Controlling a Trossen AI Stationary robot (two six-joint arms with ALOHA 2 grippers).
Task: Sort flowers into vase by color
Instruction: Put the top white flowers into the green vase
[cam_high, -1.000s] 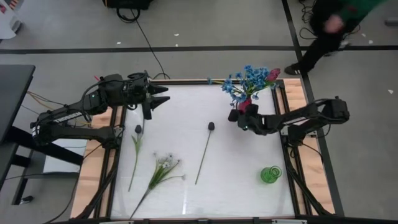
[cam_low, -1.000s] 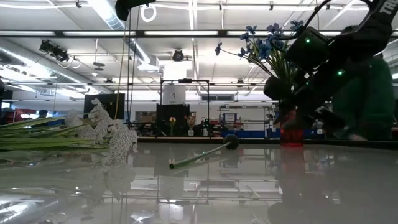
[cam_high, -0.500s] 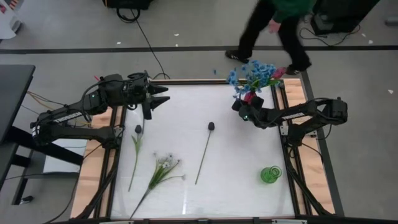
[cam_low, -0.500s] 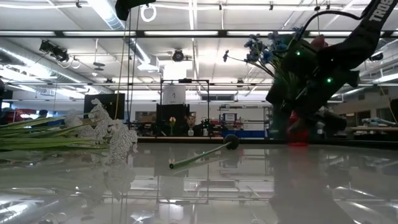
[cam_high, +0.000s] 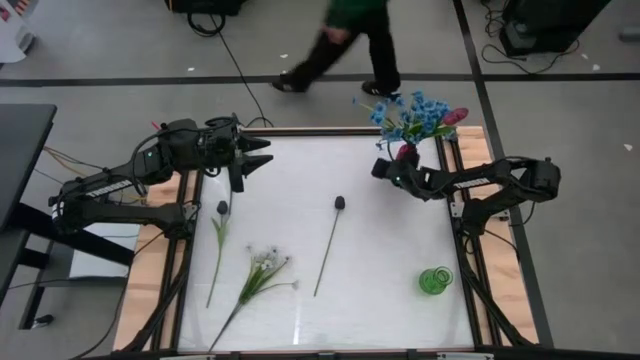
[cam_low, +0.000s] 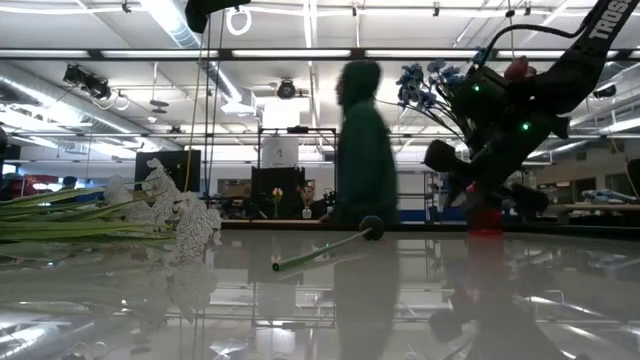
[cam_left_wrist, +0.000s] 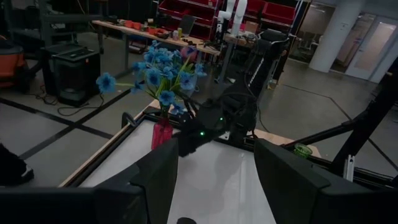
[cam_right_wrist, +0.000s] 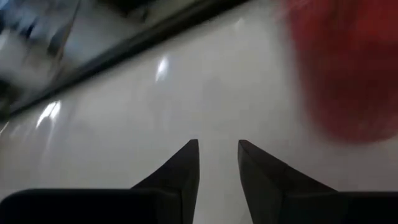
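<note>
A red vase holding blue flowers and a pink bud stands upright at the table's far right. My right gripper is low beside it, on its left near side, open with nothing between the fingers. The right wrist view shows the vase off to one side of the fingers. Two dark-bud flowers and a white-cluster flower lie flat on the table. My left gripper hangs open, high at the far left. My right gripper lies close against the red vase's near left side with its outer side, slanting down from the table's right. Its own body hides the meeting place, so I cannot tell whether it touches. The vase stands upright on the table.
A green vase stands near the right edge, toward the front. A person walks on the floor beyond the far edge. The table's wooden frame runs just right of the red vase. The white flowers lie at the near left.
My right gripper has swung toward the table's far edge. The red vase with its blue flowers has slid upright alongside it toward the far right corner. The person beyond the table has walked from right to left.
</note>
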